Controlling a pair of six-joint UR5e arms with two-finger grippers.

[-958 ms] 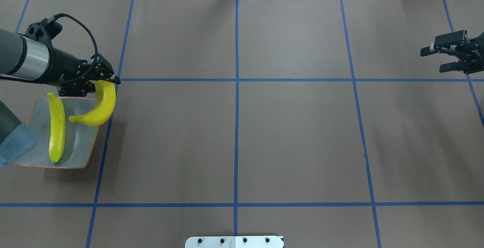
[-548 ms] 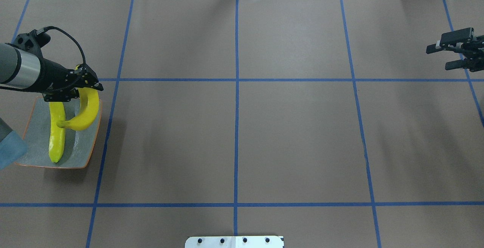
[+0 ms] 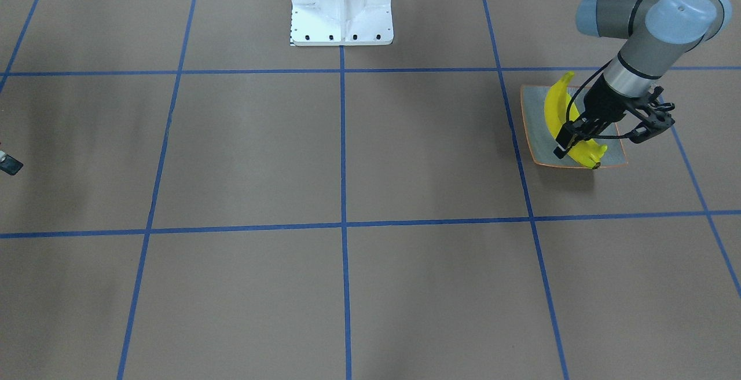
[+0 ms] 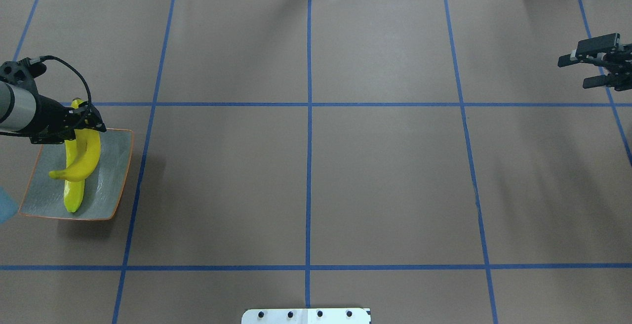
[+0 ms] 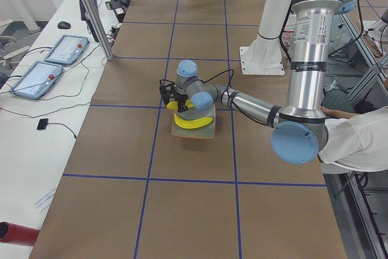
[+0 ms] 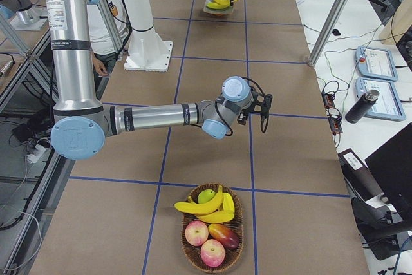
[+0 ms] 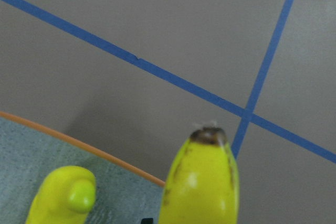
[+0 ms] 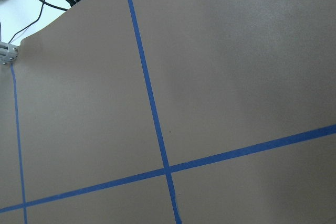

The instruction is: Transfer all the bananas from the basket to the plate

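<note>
The grey-green plate [image 4: 114,166] with its orange rim sits at the table's far left. One banana [image 4: 73,196] lies along it. My left gripper [image 4: 84,122] is shut on the top end of a second banana [image 4: 84,162], which hangs across the first one over the plate. The front-facing view shows the same plate [image 3: 534,147], the lying banana [image 3: 554,105] and the held banana [image 3: 589,151]. The wrist view shows the held banana's dark tip [image 7: 203,182]. My right gripper [image 4: 573,73] hovers open and empty at the far right. The basket [image 6: 187,249] holds at least three more bananas [image 6: 201,208].
The basket also carries apples [image 6: 196,231], a mango and a small green fruit. The white robot base [image 3: 341,3] stands at the table's middle edge. A person's sleeve [image 5: 357,141] shows beside the table. Tablets [image 5: 36,77] lie on a side bench.
My left gripper has carried the banana leftward from the plate's right edge to over its middle, crossing the lying banana. My right gripper drifted slightly right and up.
</note>
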